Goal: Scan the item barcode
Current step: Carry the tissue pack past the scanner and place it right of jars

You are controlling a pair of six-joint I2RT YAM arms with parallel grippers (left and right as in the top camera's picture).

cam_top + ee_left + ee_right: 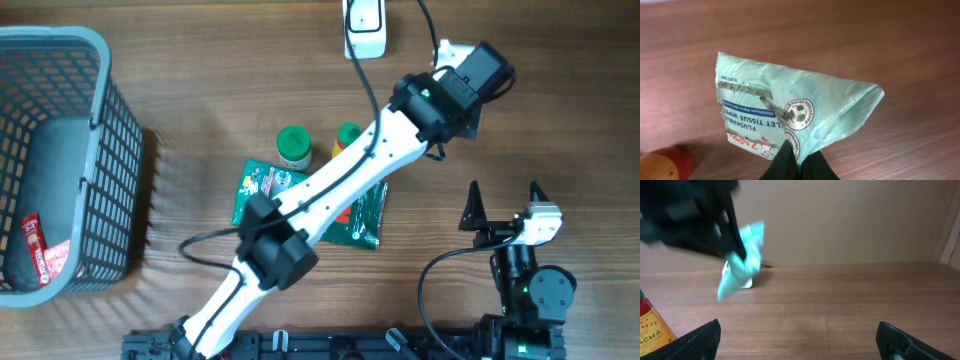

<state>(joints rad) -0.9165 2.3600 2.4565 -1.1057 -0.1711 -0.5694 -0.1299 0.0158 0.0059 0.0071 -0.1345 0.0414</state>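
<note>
Right gripper (503, 197) is seen nearest the base, at the right of the table. Its two dark fingers (697, 340) are spread wide with nothing between them; bare brown wood (580, 120) is shown beneath and ahead of it, and this right-hand stretch is the widest open room on the surface.

Beyond it and to the left, the left arm (330, 180) is stretched diagonally across the middle of the table, over green foil packets (262, 183) lying flat on the wood. Level with these, the left edge is taken up by a grey slatted basket (100, 120), in which a red packet (33, 245) is seen. Just past the foil packets a green-lidded jar (294, 147) and a green-capped bottle (347, 133) are stood side by side, the bottle partly hidden by the arm.

Farther out, the left gripper (792, 162) is pressed together on a corner of the wipes packet (790, 107). The packet is pale green and crumpled, and is held tilted off the wood with printed lettering turned to the wrist camera; no barcode can be made out on that face. From the right wrist it is seen only as a blur in the air.

At the far edge a white scanner (365, 28) is set, with a dark cable running from it; the held packet is kept near it, to its right. Behind the far edge, a plain beige wall (850, 220) is shown.
</note>
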